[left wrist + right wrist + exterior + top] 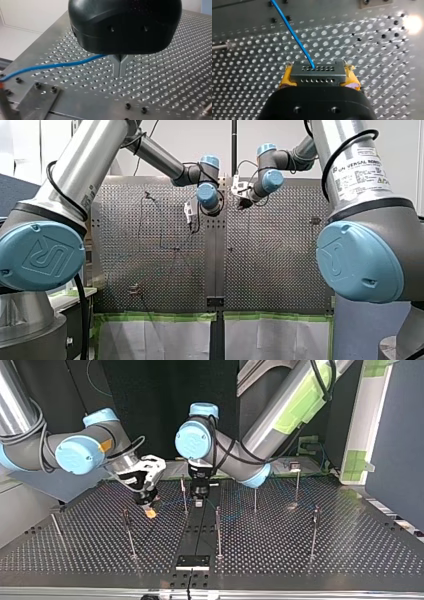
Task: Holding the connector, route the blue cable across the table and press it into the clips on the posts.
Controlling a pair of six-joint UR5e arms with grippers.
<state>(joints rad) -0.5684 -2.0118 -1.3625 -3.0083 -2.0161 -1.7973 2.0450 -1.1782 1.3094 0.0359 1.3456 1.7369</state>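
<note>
First, table [325, 552]: a flat metal plate, dark and matt in the top view, drilled throughout with a regular grid of small round holes. A plain strip [197, 530] is set down its middle.

Left arm [280, 415] and right arm [75, 452]: smooth silver-grey tubes linked by rounded joints with light blue caps. Both are reached in over the table's middle.

Posts [218, 532]: thin upright metal rods, spread well apart across the table.

Left gripper [120, 71]: a rounded, glossy black housing from which two narrow metal fingers [116, 65] are let down. The fingers are brought together at their tips, just above the table.

Right gripper [319, 77]: a black housing with yellow pads [285, 78], which are clamped on either side of the connector [317, 72].

Connector: a small dark grey rectangular block, marked by two rows of small round holes and held over the table.

Blue cable [292, 32]: thin, round and smooth. It is seen leaving the connector's top face and running away over the holes. In the left wrist view it is led in to the upper part of the left gripper's fingers, though whether it is pinched there cannot be told.
</note>
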